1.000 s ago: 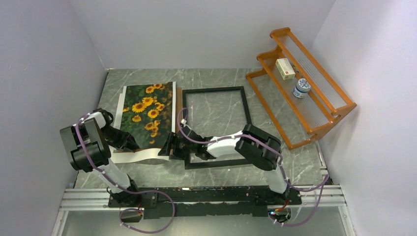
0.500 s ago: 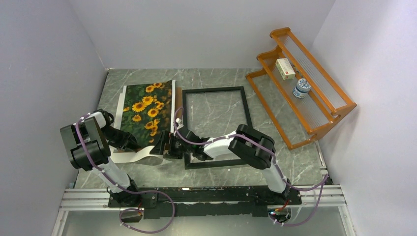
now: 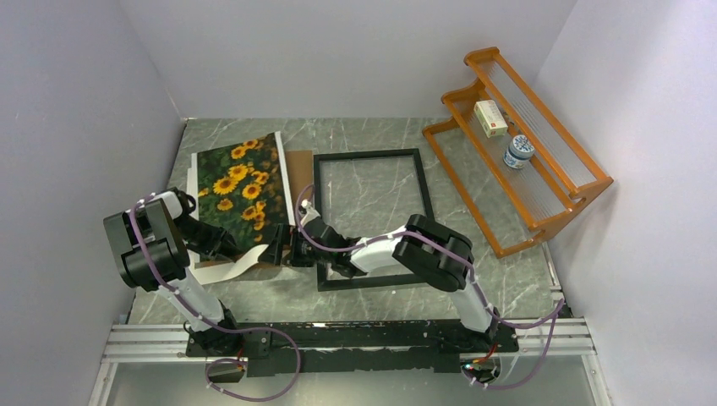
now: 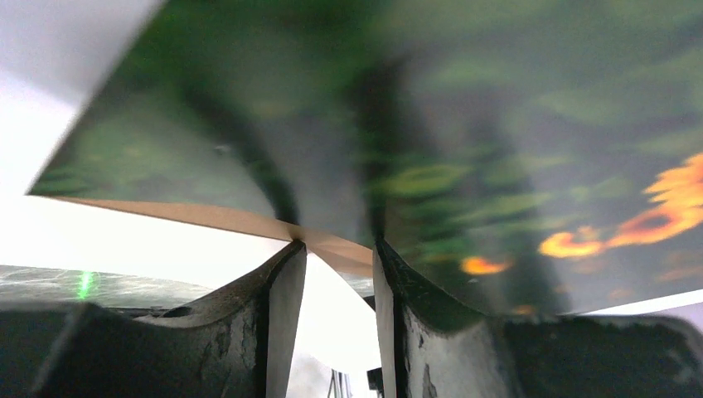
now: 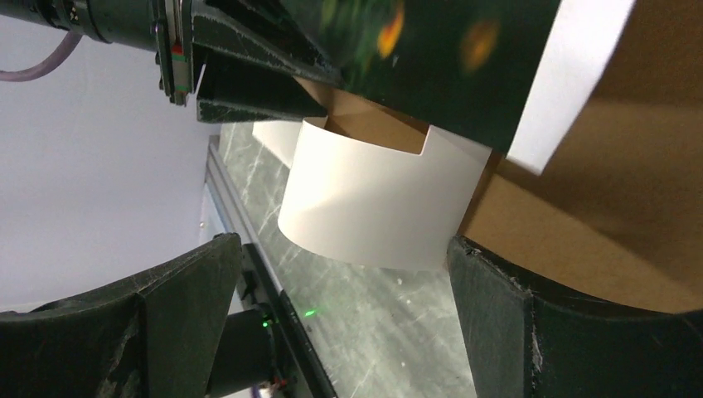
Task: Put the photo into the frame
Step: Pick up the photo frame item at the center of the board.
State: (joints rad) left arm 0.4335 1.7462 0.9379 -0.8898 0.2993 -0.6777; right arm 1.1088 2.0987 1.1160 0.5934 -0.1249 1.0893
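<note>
Top external view: the photo [image 3: 237, 188] is sitting at the left of the table [image 3: 372, 296], its near edge raised, its long axis running away from the arms and leaning a little left at the far end; the left gripper [image 3: 227, 247] is gripping that near edge; the frame [image 3: 368, 154] is lying flat just beside the photo on its right, so the coming move is, by my reading, a carry to the right; the right gripper [image 3: 283, 252] is hovering at the photo's near right corner, and the right arm is stretching across the frame's near left corner, which I judge to be the main obstruction; a white mat [image 3: 237, 269] is curling under the photo's near edge and a brown backing board [image 3: 300, 161] is showing along its right side; an orange rack [image 3: 541, 194] is standing well apart at the right. Left wrist view: the fingers [image 4: 278, 315] are standing partly closed, with the photo's edge running in between them, apparently pinched. Right wrist view: the right fingers [image 5: 572, 332] are spreading wide and holding nothing; the curled mat is hanging between them, the board passing just above the right one.
</note>
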